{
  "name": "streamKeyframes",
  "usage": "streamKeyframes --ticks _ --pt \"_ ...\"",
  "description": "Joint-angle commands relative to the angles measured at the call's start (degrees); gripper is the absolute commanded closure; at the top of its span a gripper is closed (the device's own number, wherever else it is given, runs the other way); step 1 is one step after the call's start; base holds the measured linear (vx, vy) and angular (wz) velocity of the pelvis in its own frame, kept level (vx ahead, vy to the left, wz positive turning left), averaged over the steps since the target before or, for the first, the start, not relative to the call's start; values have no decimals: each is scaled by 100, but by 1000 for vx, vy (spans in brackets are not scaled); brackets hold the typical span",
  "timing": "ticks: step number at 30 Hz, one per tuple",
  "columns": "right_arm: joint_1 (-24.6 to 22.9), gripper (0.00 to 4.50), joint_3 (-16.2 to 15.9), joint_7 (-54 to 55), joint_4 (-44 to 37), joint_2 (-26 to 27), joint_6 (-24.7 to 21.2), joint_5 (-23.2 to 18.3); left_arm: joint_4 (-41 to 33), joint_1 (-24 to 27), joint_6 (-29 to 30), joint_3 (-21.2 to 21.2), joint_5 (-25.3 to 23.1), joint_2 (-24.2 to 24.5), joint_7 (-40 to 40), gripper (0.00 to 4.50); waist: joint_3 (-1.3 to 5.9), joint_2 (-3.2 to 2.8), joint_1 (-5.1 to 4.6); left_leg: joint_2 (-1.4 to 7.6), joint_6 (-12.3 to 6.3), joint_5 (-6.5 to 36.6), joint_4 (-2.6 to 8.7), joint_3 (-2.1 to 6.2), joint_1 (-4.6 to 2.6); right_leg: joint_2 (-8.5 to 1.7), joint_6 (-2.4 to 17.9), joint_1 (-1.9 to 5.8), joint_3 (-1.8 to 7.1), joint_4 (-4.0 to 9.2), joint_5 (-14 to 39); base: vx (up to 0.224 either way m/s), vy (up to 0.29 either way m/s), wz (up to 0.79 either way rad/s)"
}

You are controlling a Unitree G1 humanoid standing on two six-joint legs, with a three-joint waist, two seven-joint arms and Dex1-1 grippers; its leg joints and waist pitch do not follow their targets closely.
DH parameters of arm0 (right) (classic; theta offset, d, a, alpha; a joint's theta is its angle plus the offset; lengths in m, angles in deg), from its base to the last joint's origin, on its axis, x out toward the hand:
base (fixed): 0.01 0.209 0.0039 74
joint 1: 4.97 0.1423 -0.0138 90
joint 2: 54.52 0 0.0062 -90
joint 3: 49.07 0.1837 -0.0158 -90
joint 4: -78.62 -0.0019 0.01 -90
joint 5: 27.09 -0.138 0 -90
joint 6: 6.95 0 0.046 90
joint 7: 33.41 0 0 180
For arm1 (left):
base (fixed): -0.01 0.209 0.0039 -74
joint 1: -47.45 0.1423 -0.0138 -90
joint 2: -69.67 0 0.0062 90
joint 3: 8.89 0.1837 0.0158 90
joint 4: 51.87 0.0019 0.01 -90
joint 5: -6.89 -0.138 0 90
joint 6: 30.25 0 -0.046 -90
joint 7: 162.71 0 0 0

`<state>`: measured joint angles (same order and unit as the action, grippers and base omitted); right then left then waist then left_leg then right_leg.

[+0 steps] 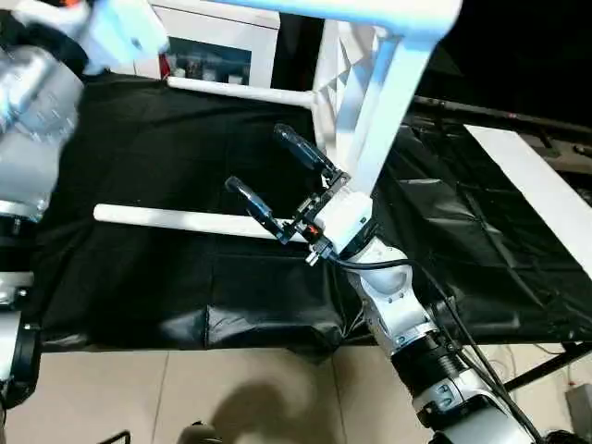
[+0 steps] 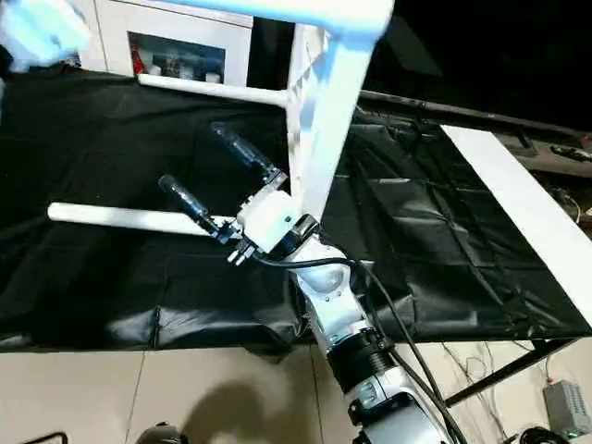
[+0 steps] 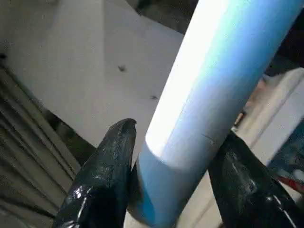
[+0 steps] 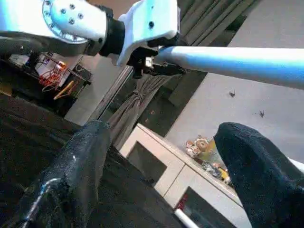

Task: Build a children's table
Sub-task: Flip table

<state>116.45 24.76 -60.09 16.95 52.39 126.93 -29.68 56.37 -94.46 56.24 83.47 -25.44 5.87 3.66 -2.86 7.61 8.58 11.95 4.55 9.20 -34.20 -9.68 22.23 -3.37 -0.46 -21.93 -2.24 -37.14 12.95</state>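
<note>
Black sheeting (image 1: 185, 268) covers the surface from its near edge to the white cabinet (image 1: 217, 42) at the back, wrinkled, with broad bare stretches on the left and on the right. White board (image 1: 536, 190): runs diagonally along the sheeting's right margin, toward the near right corner. Children's table, partly assembled: white tabletop (image 1: 347, 79) standing on edge at the middle back of the surface, ribbed underside showing, with its edge slanting down toward the right wrist and one fitted leg (image 1: 342, 11) crossing the upper edge of the head views, raised clear of the surface. Fitted leg one (image 1: 176, 220): lies flat on the sheeting at centre left, its inner end just beside the right hand. Fitted leg two (image 1: 245, 91): lies along the back edge, its end meeting the tabletop. Left hand (image 3: 173, 166): raised at the upper left, both black fingers closed against the sides of the raised leg. Right hand (image 1: 277, 171): fingers spread wide, empty, hovering above the sheeting between fitted legs one and two, near the tabletop's lower edge.
</note>
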Motion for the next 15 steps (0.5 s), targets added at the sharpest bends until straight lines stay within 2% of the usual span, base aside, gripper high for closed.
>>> streamKeyframes --ticks 1,6,9,11,14,15 --pt "62 62 63 -66 39 -73 -64 -51 264 237 442 93 435 -226 -470 237 284 -213 -30 167 537 2332 521 97 -222 -440 682 -9 235 454 1200 0 0 0" --pt "65 62 38 -158 45 -92 -85 -95 133 295 1149 -140 739 -345 -861 239 279 -212 -33 168 503 2384 525 96 -226 -450 675 -10 244 478 1415 0 0 0" --pt "74 62 38 -194 51 -98 -86 -110 60 319 1432 -268 944 -440 -953 239 280 -201 -25 163 450 2244 526 85 -210 -452 694 7 248 480 1382 0 0 0" --pt "92 62 56 -253 56 -102 -99 -122 -108 355 1988 -511 1266 -609 -1162 239 280 -206 -16 161 397 2129 517 70 -206 -455 698 15 252 482 1391 0 0 0" --pt "109 62 62 -291 61 -114 -108 -135 -165 375 2220 -579 1290 -630 -1231 239 282 -212 2 158 313 1919 517 62 -182 -452 678 41 248 487 1351 0 0 0" --pt "122 62 65 -343 57 -145 -111 -142 -215 374 2482 -750 1450 -748 -1253 239 281 -218 10 154 301 1892 512 58 -181 -455 670 38 251 491 1354 0 0 0"
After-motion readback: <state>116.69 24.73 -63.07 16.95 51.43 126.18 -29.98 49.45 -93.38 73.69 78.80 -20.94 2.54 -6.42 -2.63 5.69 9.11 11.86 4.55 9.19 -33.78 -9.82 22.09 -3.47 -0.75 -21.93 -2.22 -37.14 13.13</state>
